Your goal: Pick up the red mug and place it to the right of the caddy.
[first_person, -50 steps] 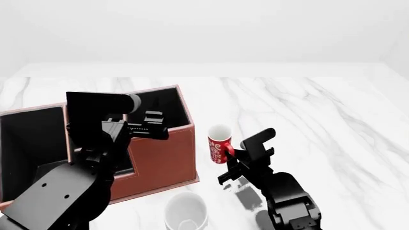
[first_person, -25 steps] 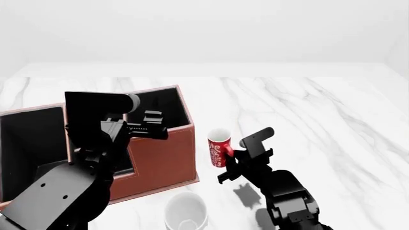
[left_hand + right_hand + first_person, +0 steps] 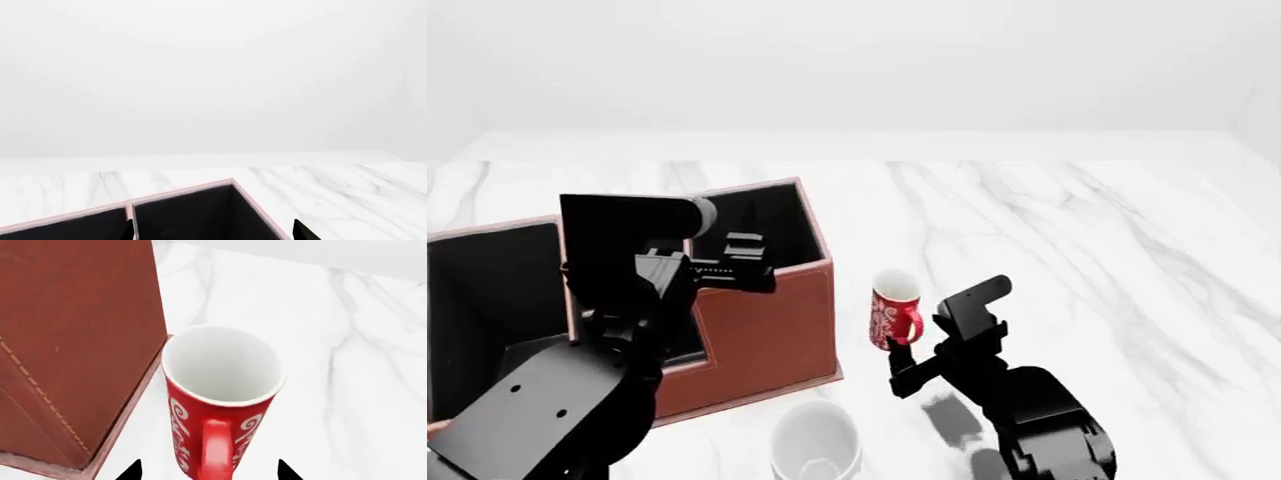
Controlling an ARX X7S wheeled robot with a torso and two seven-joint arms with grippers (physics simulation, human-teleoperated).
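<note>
While scanning the head view from the left, I see the left arm raised over the caddy (image 3: pixel 767 325), its gripper (image 3: pixel 731 268) above the open black-lined compartments. I can't tell from the head view whether that pincer is wide or narrow; the left wrist view only catches two dark finger tips at the frame edge, set well apart, with nothing between them, so I read it as spread and empty. Same view shows the caddy (image 3: pixel 200 215) rim, pale edge, black lining, marble table (image 3: pixel 320 185) beyond.

Next over: the red mug (image 3: pixel 894 308) stands upright on the table (image 3: pixel 1094 250), just beside the caddy's right wall, small gap visible. Handle points toward the robot. White script on red, white inside.

Near the front edge, between caddy and right arm, a white mug (image 3: pixel 815 440) sits on the table, partly cut off.

Right side: right gripper (image 3: pixel 918 350) sits just in front of the mug's handle, low over the table. In the right wrist view the red mug (image 3: pixel 222 395) fills the centre, handle facing the camera, caddy (image 3: pixel 73 340) wall beside it. Two finger tips (image 3: pixel 132 471) flank the handle on either side, apart from it. Pincer is wide, not gripping anything.
</note>
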